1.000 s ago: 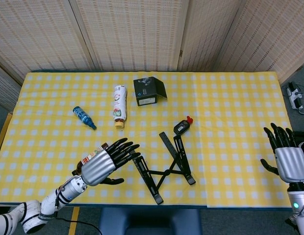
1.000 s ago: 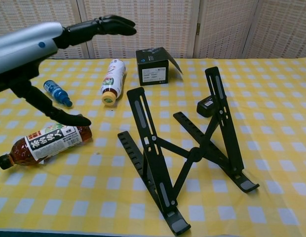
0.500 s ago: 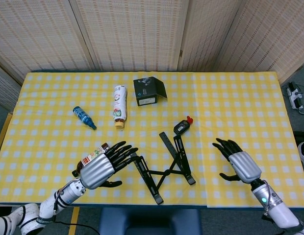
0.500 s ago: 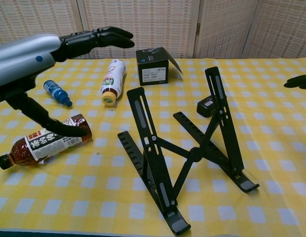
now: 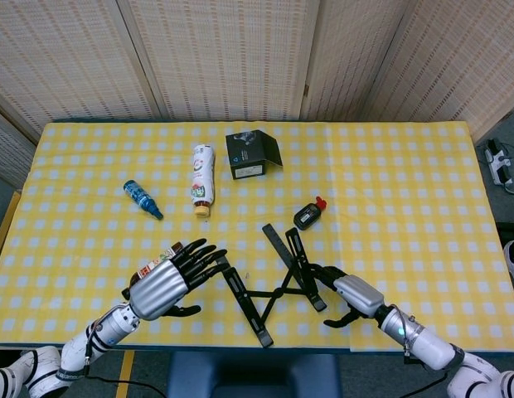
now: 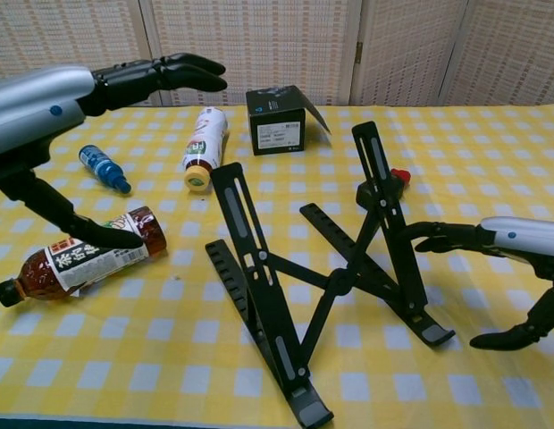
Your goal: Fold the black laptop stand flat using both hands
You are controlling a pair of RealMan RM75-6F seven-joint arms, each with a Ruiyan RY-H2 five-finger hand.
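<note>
Stand sits unfolded near the table's front edge. Right hand reaches its right leg, fingers spread wide, touching it. Left hand hovers just left, fingers splayed, holding nothing.

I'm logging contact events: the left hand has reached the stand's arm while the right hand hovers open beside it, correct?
No, the sides are swapped. In the chest view the right hand has its fingers at the laptop stand, while the left hand hovers open beside it.
</note>
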